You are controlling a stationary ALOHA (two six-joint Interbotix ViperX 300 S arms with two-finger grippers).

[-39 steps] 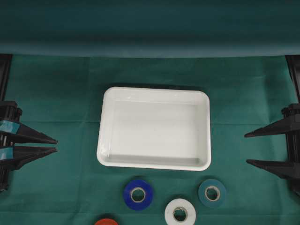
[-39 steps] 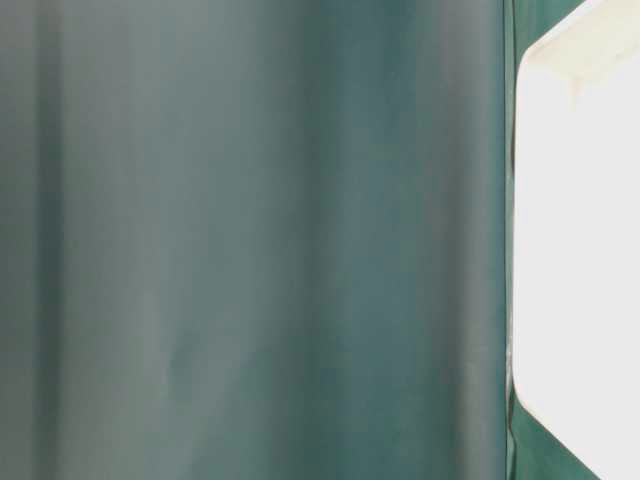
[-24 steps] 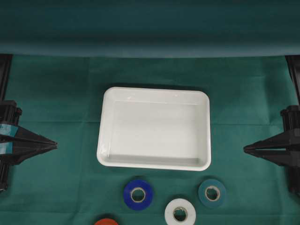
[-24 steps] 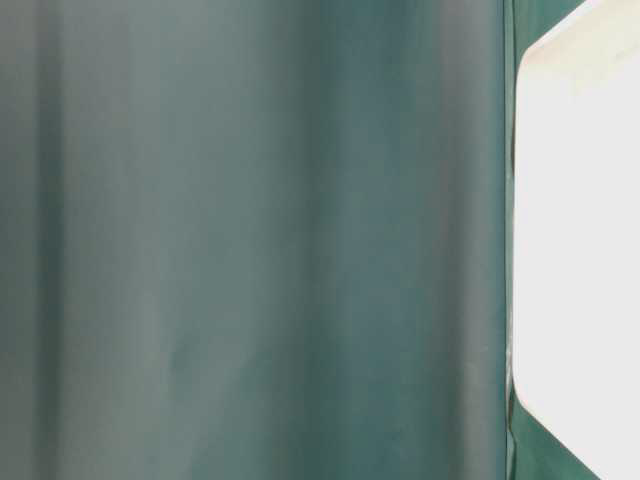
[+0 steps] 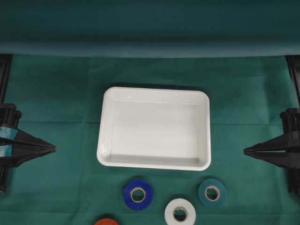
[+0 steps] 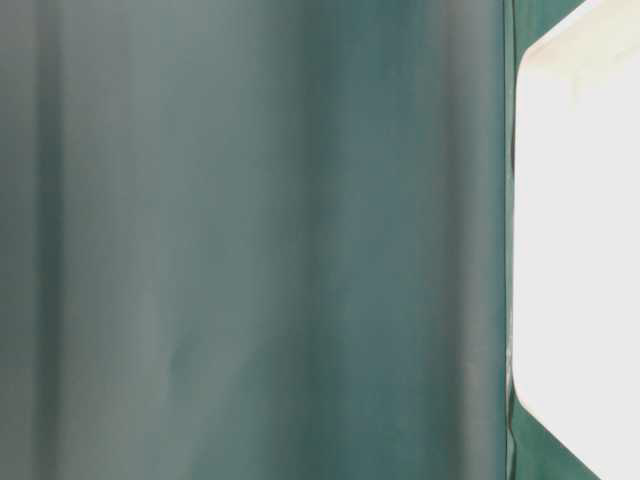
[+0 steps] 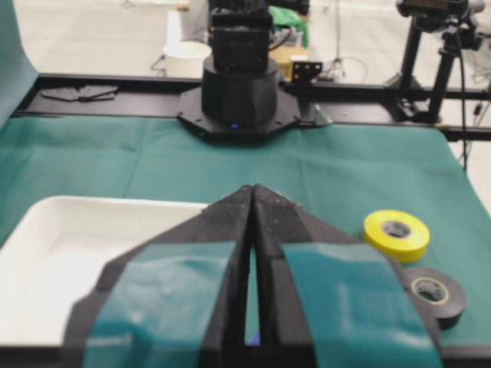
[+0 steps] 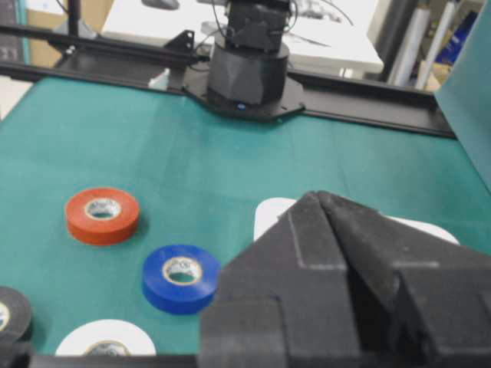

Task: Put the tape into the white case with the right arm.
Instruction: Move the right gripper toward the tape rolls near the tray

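The white case (image 5: 154, 90) lies in the middle of the green cloth with nothing in it; it also shows as a white case (image 7: 46, 261) in the left wrist view. Rolls of tape lie in front of it: blue tape (image 5: 138, 193), white tape (image 5: 180, 212), teal tape (image 5: 212, 192) and red tape (image 5: 106, 221) cut by the frame edge. My right gripper (image 5: 245, 150) is shut and holds nothing, well right of the case. My left gripper (image 5: 55, 148), with light-blue bands, is shut and holds nothing at the far left.
The left wrist view shows a yellow roll (image 7: 396, 234) and a black roll (image 7: 434, 293) on the cloth. The right wrist view shows the red tape (image 8: 102, 215), the blue tape (image 8: 181, 278) and a black roll (image 8: 11, 310). A green backdrop (image 6: 250, 240) rises behind the table.
Both grippers stood open at the start and have closed their fingers together. Neither arm has shifted along the table, and the rolls and case lie as before.
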